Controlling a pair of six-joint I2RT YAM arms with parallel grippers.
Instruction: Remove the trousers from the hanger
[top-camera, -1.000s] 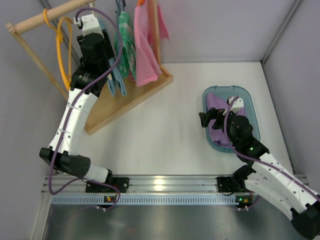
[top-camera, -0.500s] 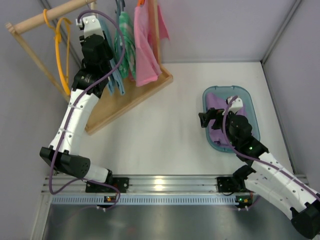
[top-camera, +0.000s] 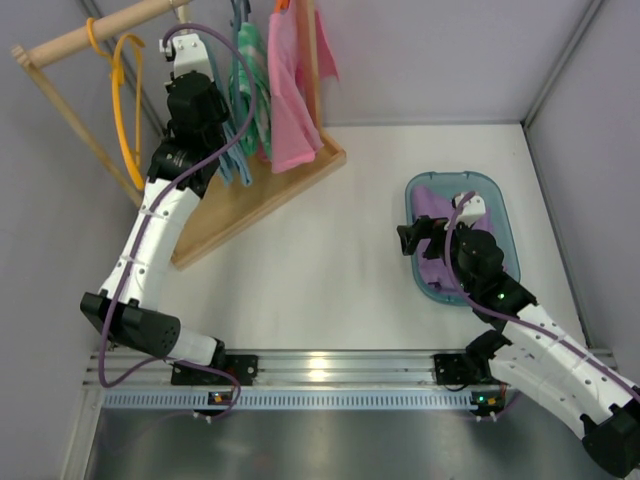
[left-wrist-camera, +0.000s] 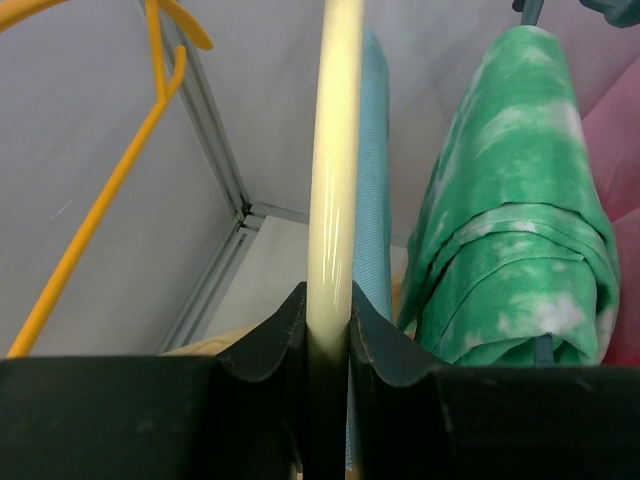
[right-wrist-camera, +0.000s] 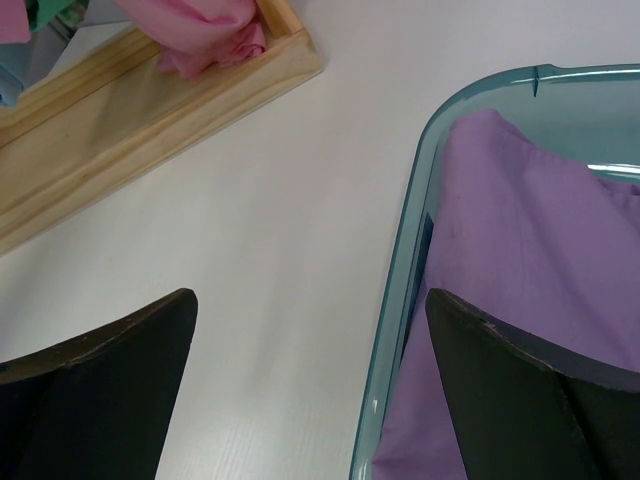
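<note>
- Left gripper (left-wrist-camera: 328, 312): fingers clamped on the cream hanger (left-wrist-camera: 335, 150), up at the wooden rack (top-camera: 250, 200) in the table's far-left corner.
- Trousers (left-wrist-camera: 372, 190): light blue, hanging against the hanger's right side, just beside the green garment (left-wrist-camera: 510, 230).
- Right gripper (right-wrist-camera: 310, 300): fingers spread wide, holding nothing, beside the left rim of the teal bin (right-wrist-camera: 395, 300) near the right edge.

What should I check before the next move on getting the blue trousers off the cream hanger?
1. Left gripper shut on the hanger: ok.
2. Trousers hanging against the hanger bar: ok.
3. Green garment clear of the trousers: cannot tell, it hangs close beside.
4. Yellow hanger out of the way: ok, apart on the other side.
5. Right gripper free to help: ok, open, empty, over the bin rim.
</note>
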